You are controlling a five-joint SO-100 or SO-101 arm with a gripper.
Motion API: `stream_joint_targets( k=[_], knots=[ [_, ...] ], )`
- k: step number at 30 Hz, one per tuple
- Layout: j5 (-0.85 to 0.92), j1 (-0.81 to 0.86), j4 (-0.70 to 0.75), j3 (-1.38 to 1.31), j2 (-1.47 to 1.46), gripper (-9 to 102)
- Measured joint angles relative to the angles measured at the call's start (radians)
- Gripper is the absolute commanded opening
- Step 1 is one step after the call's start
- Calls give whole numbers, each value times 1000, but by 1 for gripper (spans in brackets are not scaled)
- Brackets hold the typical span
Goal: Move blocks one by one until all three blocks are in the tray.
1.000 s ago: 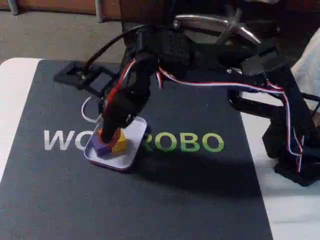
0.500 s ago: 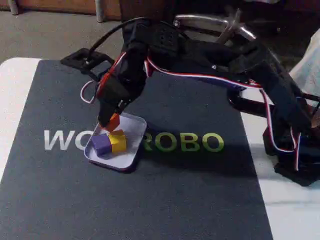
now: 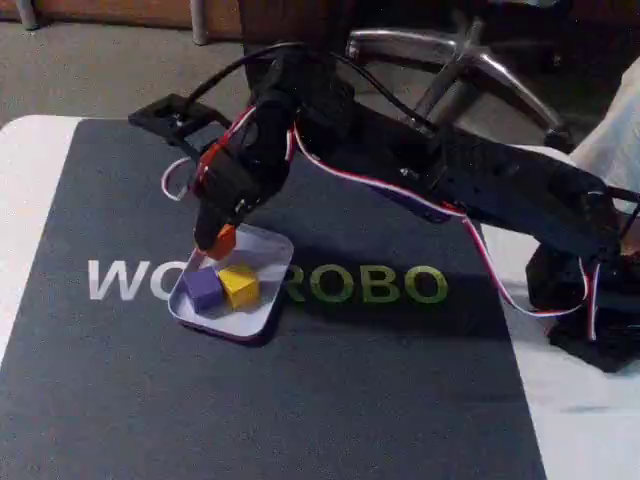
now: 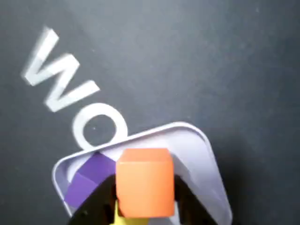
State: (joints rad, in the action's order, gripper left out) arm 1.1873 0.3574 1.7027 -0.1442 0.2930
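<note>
Dark grey mat (image 3: 300, 390) covers most of a white table (image 3: 25, 200); printed lettering across it, white "WO" (image 4: 70, 93), green "ROBO" (image 3: 370, 285). Beyond the table edge, brownish-grey carpet floor (image 3: 90, 70). Chrome star base (image 3: 470, 60), probably an office chair's. Wooden furniture along the top edge (image 3: 110, 12). Dim, soft lighting.

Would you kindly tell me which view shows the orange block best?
The wrist view: the orange block looms large between the gripper's fingers, above the tray. In the fixed view it is a small, partly hidden sliver.
</note>
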Motion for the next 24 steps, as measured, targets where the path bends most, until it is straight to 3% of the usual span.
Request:
stream_joint_targets(
  k=[8, 19, 24],
  knots=[
    [18, -8, 2, 0, 0, 25],
    [74, -17, 2, 9, 5, 25],
    [172, -41, 2, 120, 91, 19]
  ],
)
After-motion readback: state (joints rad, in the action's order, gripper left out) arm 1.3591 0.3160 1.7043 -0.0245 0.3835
